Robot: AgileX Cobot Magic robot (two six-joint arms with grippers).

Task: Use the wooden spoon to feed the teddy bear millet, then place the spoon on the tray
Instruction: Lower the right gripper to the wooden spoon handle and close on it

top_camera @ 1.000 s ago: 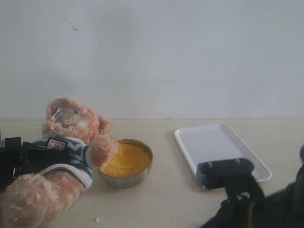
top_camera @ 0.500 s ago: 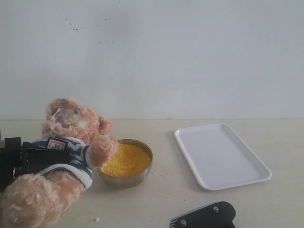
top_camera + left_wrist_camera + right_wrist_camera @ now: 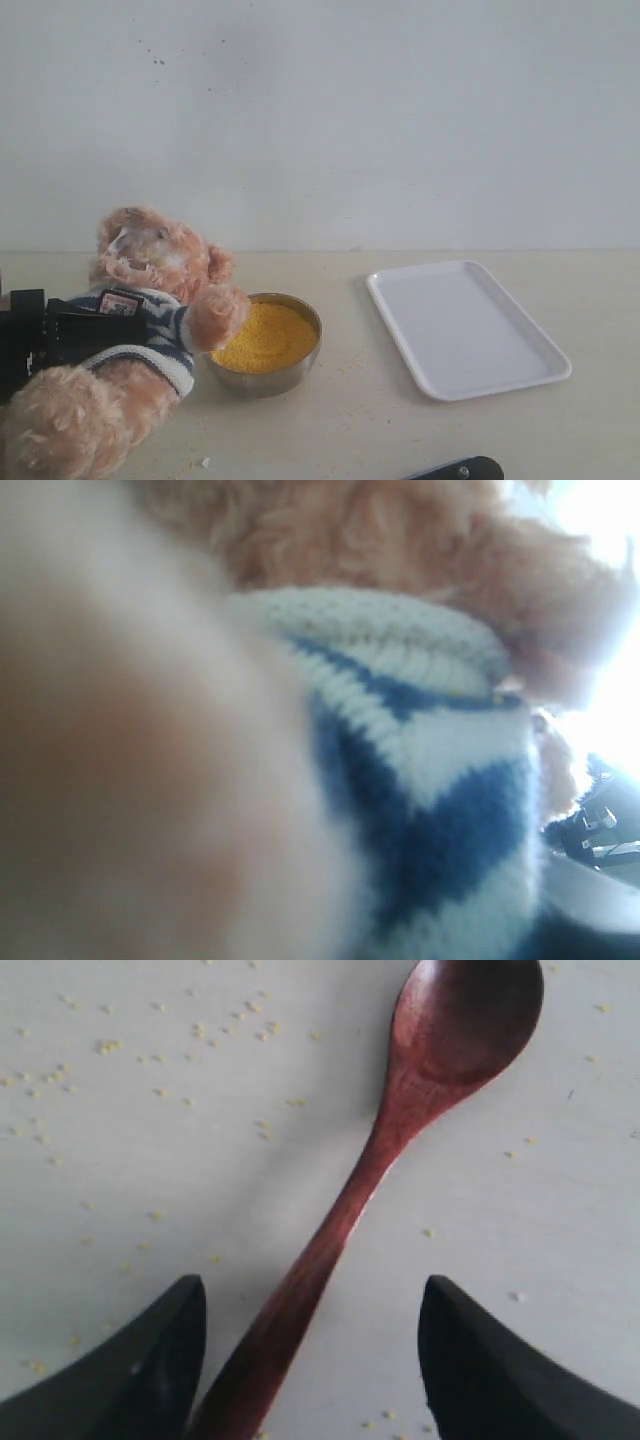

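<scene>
Black bit of the right arm [image 3: 455,470] now barely peeks in at the bottom, lower than before; teddy bear [image 3: 150,300], millet [image 3: 265,337] and tray [image 3: 465,325] are unmoved. Left wrist view: just blurred striped shirt, but the left gripper is holding the teddy bear. Right wrist view: the right gripper [image 3: 310,1295] is spread apart, the wooden spoon [image 3: 400,1130] lying on the table [image 3: 150,1160] between its fingers.

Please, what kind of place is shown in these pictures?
Probably a robot test bench, not a home: a bare white wall, a plain pale table, and staged props, namely a teddy bear, a steel bowl of millet and a white tray.
</scene>
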